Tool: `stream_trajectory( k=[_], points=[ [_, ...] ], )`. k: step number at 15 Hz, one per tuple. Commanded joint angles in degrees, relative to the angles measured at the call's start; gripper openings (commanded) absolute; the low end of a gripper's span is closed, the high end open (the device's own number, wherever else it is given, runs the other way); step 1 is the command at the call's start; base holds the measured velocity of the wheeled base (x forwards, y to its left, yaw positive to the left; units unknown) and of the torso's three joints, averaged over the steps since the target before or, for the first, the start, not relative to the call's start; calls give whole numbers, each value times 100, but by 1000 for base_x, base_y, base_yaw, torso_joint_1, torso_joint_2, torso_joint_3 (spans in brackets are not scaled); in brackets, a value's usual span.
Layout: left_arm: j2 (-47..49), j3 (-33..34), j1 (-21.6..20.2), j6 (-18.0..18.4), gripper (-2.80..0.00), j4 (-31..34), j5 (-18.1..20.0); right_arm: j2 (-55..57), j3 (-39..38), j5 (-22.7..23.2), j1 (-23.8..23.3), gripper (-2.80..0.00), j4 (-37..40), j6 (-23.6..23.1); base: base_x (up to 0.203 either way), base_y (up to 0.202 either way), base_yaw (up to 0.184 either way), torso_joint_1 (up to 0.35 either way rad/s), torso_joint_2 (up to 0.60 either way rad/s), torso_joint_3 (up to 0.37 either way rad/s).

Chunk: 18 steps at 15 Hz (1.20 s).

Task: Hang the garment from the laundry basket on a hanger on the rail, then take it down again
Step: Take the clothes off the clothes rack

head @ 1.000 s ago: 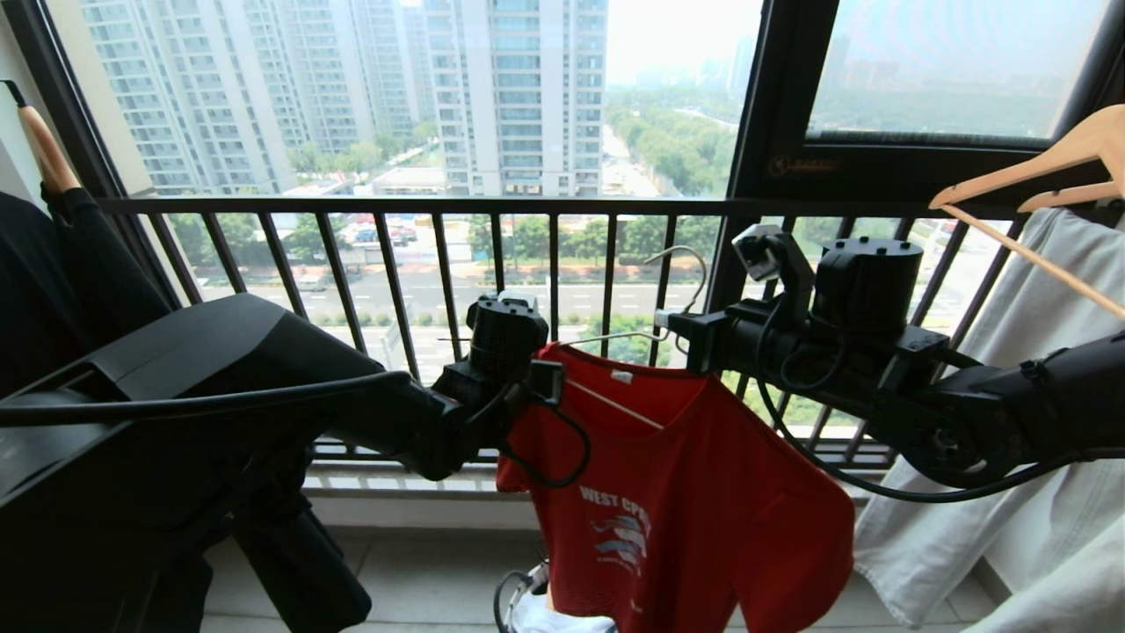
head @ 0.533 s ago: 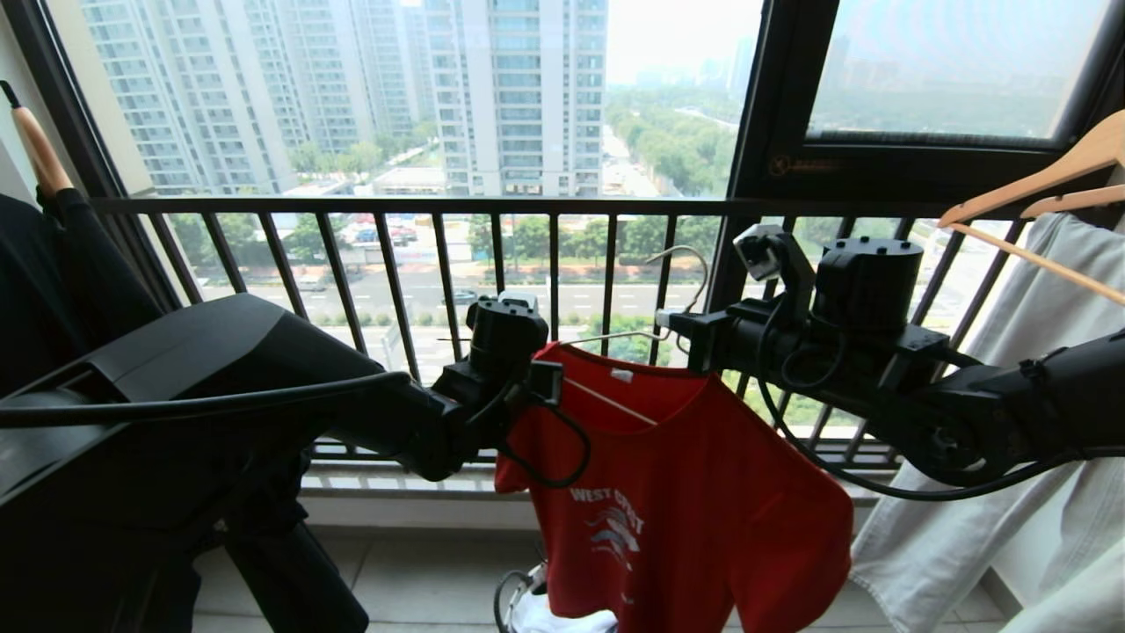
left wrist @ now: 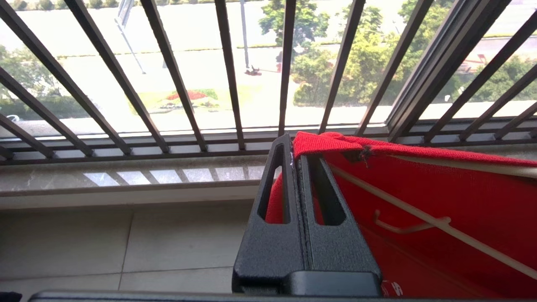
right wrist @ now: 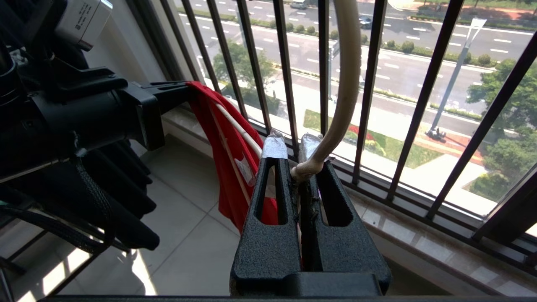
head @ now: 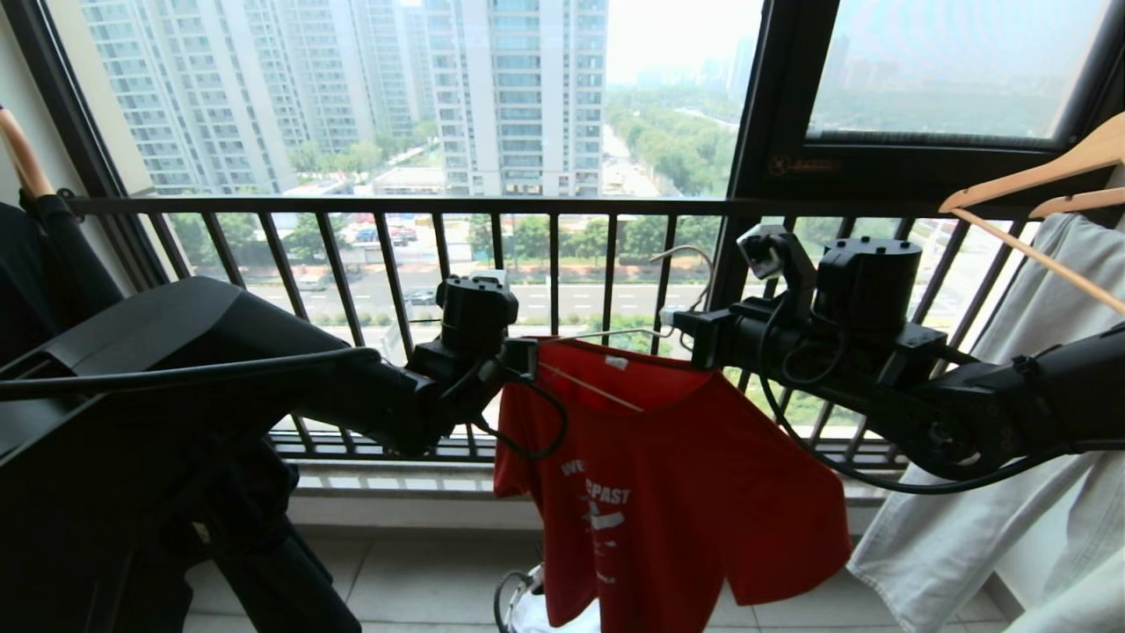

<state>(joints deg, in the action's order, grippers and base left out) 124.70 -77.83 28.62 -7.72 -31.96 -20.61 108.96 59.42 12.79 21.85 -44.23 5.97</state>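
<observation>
Red T-shirt (head: 668,475): draped on the white wire hanger (head: 606,394), held up before the balcony railing (head: 395,264).
Left claw (left wrist: 295,155): clamped on the shirt's shoulder edge.
Right claw (right wrist: 293,151): clamped on the hanger's neck.

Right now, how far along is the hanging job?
Done: the red T-shirt is out of the laundry basket and on the white wire hanger. In hand: right gripper clamps the hanger's neck, left gripper pinches the shirt's shoulder. Left: hooking it on the rail, unseen here.
</observation>
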Motion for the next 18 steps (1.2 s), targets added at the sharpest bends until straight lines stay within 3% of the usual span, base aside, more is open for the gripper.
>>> stream_trajectory(
  k=[1,8,11,15,18],
  points=[
    [21,-229,-257,-15,-280,-5,-14,11,-9,13,-5,-280,-25,0,0,0,0,0,0,0],
    [450,-443,-401,-10,-280,23,-13,11,-18,13,18,-280,-25,9,0,0,0,0,0,0],
    [427,-225,-376,28,-280,25,35,20,-9,13,13,-280,-33,9,0,0,0,0,0,0],
    [82,363,-271,168,-280,7,631,29,9,13,13,-280,-33,16,0,0,0,0,0,0],
    [-14,605,-87,175,-280,1,805,34,9,13,13,-280,-33,18,0,0,0,0,0,0]
  ],
)
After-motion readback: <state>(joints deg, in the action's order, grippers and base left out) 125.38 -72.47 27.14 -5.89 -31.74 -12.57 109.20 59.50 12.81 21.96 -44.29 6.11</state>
